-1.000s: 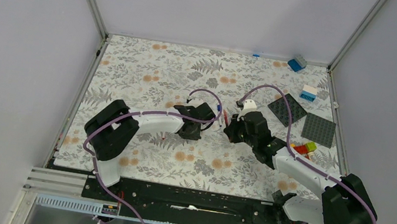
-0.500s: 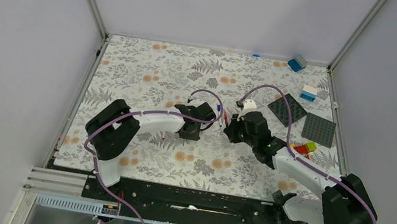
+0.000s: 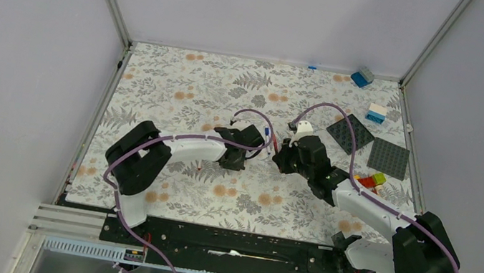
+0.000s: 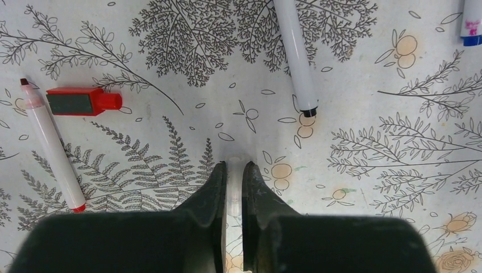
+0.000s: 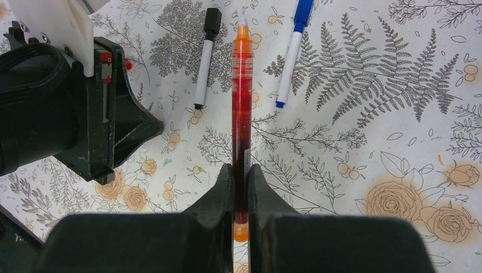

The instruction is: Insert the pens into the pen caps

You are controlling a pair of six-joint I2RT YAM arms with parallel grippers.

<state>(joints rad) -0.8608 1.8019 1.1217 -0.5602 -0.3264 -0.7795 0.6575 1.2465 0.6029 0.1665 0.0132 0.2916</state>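
My right gripper (image 5: 241,168) is shut on a red-orange pen (image 5: 241,96) whose white tip points away from the camera. In the right wrist view my left gripper (image 5: 105,131) hangs just left of that pen. In the left wrist view the left gripper (image 4: 234,168) is shut on a small clear cap (image 4: 233,187), low over the mat. A red pen cap (image 4: 85,102) lies beside a white pen with a red end (image 4: 54,153). A white pen with a black end (image 4: 295,54) and a blue-ended pen (image 4: 470,23) lie farther off. From above, both grippers (image 3: 255,150) (image 3: 279,152) meet mid-table.
A black-capped pen (image 5: 206,57) and a blue-capped pen (image 5: 293,51) lie on the floral mat (image 3: 181,91) beyond the held pen. Two dark baseplates (image 3: 350,132) (image 3: 388,158) and coloured bricks (image 3: 370,179) sit at the right. Metal posts frame the table's back corners.
The left gripper has closed slightly. The right arm holds still with its pen.
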